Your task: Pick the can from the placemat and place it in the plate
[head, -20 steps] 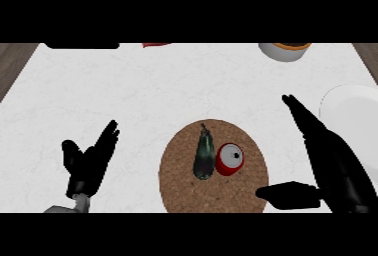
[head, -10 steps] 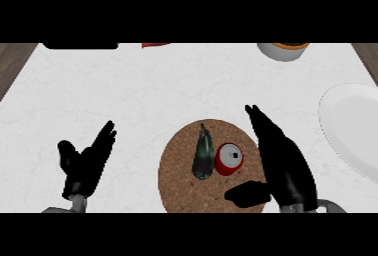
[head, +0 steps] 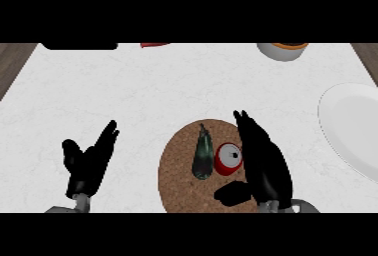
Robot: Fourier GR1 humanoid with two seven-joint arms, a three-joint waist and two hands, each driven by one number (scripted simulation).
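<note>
Writing: the can's [head: 227,159] side is plain red; any label or brand on it is too small to read.
Can, appearance: a short red body with a round white end turned toward the view and a small dark mark at that end's middle.
Can, position: on the round cork placemat [head: 179,182], right of its middle, near the counter's near edge.
Neighbour on the placemat: a dark elongated vegetable [head: 202,152] lies lengthwise just left of the can; whether the two touch cannot be told.
Right hand [head: 267,175]: fingers straight and pointing far, lying along the can's right side over the placemat's right edge. The thumb [head: 231,194] is spread out to the left, nearer than the can. The hand holds nothing, and contact with the can cannot be told.
Left hand [head: 87,167]: resting at near left, well apart from the placemat, with fingers straight, pointing up and holding nothing.
Plate [head: 351,125]: white, at the right edge, partly cut off, well apart from the can.
Counter [head: 148,90]: white marbled top.
Far edge: a white bowl [head: 283,51] with an orange inside sits at far right.
</note>
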